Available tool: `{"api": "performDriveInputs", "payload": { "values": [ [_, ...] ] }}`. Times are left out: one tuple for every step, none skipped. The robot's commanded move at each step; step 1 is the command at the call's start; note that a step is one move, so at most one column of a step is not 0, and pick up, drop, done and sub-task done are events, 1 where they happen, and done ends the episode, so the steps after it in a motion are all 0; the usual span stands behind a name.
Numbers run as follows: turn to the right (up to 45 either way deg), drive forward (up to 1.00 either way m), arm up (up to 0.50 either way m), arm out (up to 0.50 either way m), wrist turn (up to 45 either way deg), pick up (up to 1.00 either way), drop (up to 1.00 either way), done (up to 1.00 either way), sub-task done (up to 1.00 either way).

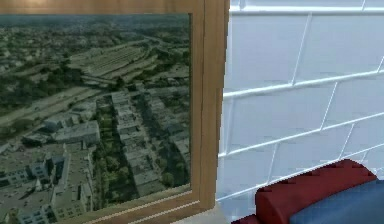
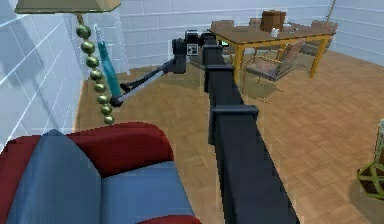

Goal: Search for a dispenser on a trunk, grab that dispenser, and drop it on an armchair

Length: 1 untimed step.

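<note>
A red armchair (image 2: 120, 145) with blue cushions sits at the arm side view's lower left; its red arm and blue cushion (image 1: 318, 190) also appear at the forward view's bottom right. My arm (image 2: 235, 130) rises from the bottom edge, and my gripper (image 2: 116, 99) reaches left beyond the armchair's far arm. A slim teal thing (image 2: 101, 60) stands upright just by the fingers (image 2: 140, 84), close against a floor lamp's beaded gold-green stem (image 2: 94, 70). I cannot tell whether the gripper holds anything.
A large framed aerial city picture (image 1: 100, 110) hangs on the white brick wall (image 1: 300, 90) close ahead. A wooden dining table (image 2: 270, 40) with chairs and a box (image 2: 272, 18) stands farther out. A green basket (image 2: 373, 172) sits at the right edge on open wood floor (image 2: 320, 130).
</note>
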Motion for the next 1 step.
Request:
{"api": "performDriveInputs", "payload": {
  "values": [
    [0.0, 0.0, -0.46, 0.0, 0.0, 0.0, 0.0, 0.0, 0.0]
  ]
}}
